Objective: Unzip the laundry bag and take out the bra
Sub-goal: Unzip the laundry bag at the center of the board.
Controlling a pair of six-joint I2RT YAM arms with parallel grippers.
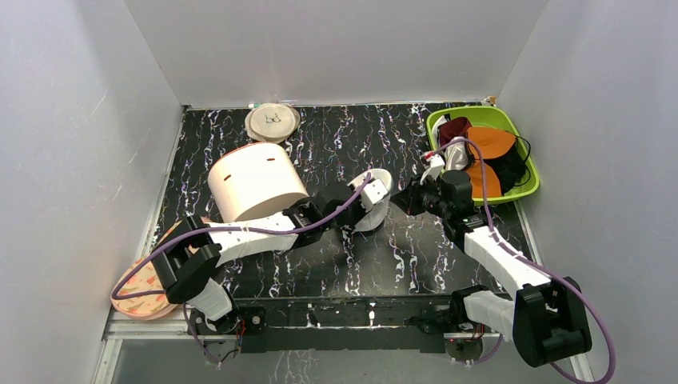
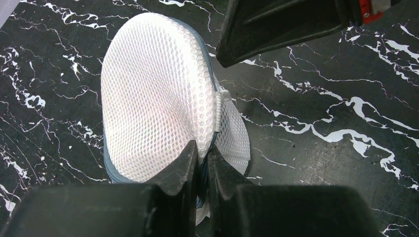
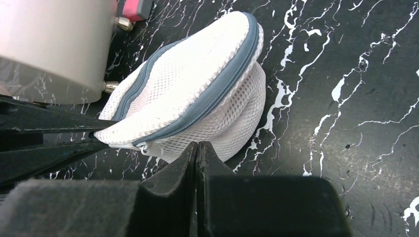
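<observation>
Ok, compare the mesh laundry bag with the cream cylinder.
The laundry bag is far smaller than the cream cylinder. The laundry bag is white mesh with a grey-blue zip; the cream cylinder is smooth-walled with slots. The laundry bag is pinched by the left gripper; the cream cylinder stands ungripped. Both are round.

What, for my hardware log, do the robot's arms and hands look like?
The left arm and right arm have white link shells between chunky black joint housings, each trailing a purple cable. The left hand and right hand each carry two matte black, wedge-shaped fingers.
</observation>
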